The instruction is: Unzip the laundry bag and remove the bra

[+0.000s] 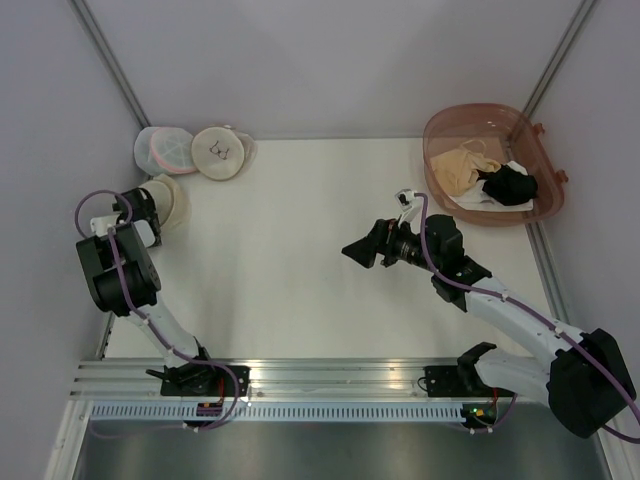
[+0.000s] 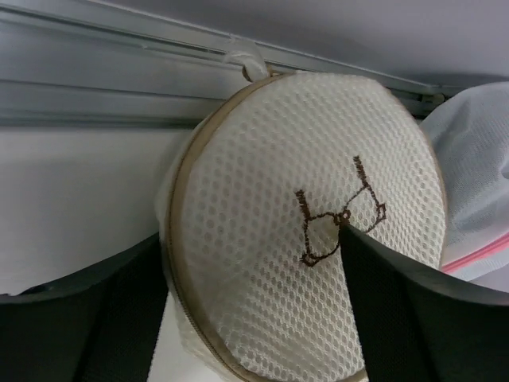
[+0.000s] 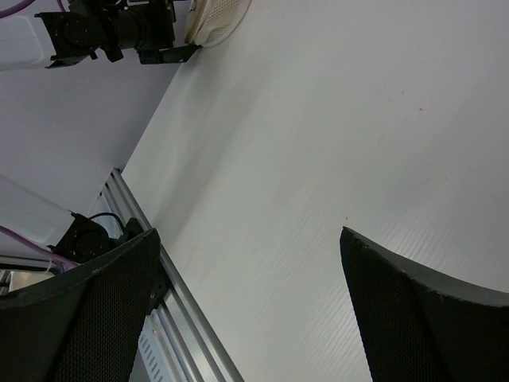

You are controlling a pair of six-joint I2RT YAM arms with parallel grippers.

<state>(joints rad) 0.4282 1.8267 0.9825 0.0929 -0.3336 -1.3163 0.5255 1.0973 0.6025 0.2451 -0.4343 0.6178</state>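
Cream-beige mesh fills the view from my left wrist: the laundry bag (image 2: 262,159) stands tilted on its rim near the left edge of the table (image 1: 300,280), toward the far-left corner, with its bra drawing (image 2: 338,215) facing my camera. My left gripper (image 2: 250,239) has its fingers (image 2: 398,318) spread wide at the bag's lower part, one by the zippered rim (image 2: 179,239) and the other across the face; whether they press on the mesh I cannot tell. Along the back edge lean a white mesh bag (image 1: 162,150) with pink trim and a second cream disc (image 1: 222,152) just beside it. My right gripper (image 3: 248,235) hangs above the table right of its middle, fingers wide apart. A pink tub (image 1: 470,108) in the far-right corner holds a pale beige garment (image 1: 462,168) and a black garment (image 1: 508,185)
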